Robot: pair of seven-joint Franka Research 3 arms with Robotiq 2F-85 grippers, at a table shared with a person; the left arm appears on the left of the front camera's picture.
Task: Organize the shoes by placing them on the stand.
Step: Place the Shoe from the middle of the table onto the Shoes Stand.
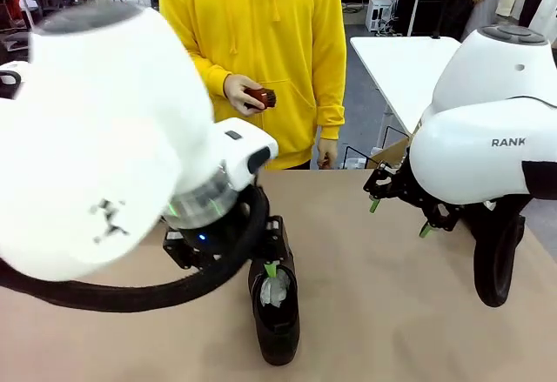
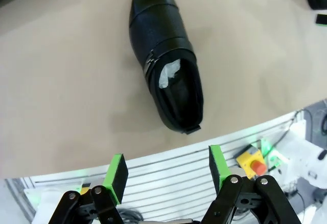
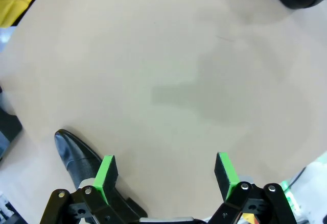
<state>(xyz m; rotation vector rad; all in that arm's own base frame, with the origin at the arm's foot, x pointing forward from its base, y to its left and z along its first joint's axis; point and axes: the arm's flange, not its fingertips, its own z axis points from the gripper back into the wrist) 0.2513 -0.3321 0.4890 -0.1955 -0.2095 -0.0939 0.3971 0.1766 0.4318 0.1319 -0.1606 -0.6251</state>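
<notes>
Shoes (image 1: 278,338), two of them, lie on table (image 1: 392,312)

Left arm (image 1: 104,138): white glossy rounded shell, small black logo, green-blue lit ring at wrist, thick black cable (image 1: 130,299) looped below. Right arm (image 1: 487,147): white shell, grey top cap, black letters "RANK", second black cable (image 1: 496,264). Left gripper (image 2: 167,170), right gripper (image 3: 165,175): black linkages, silver pivot pins, green pads (image 2: 116,175). Person's hoodie (image 1: 261,51): yellow, front pocket, long sleeves.
</notes>
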